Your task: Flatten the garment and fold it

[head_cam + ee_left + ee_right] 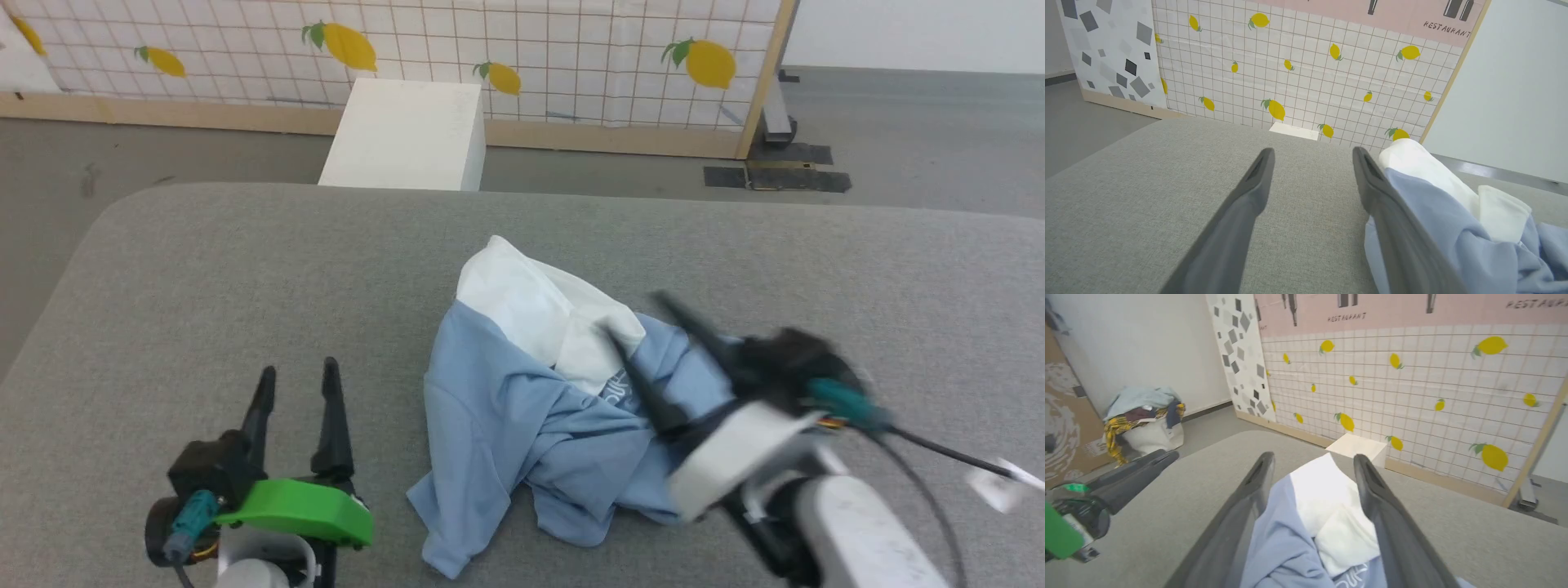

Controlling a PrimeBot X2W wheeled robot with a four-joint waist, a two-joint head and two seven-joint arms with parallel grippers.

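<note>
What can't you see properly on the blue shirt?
Shirt, head view: crumpled folds hide its full shape.
Right gripper, head view: motion-blurred, covering the shirt's right side; contact unclear.
Printed lettering, right wrist view: cut off by the bottom edge.
Left wrist view: shirt runs off the right edge.

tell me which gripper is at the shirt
The right gripper: open, it straddles the crumpled shirt; the left gripper sits beside it over bare grey padding.

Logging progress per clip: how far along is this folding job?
Nothing looks done: the garment lies crumpled on the cushion. In hand: the right gripper, fingers open, is over it, not yet gripping. The left gripper sits open beside the garment. Flattening and folding are left.
</note>
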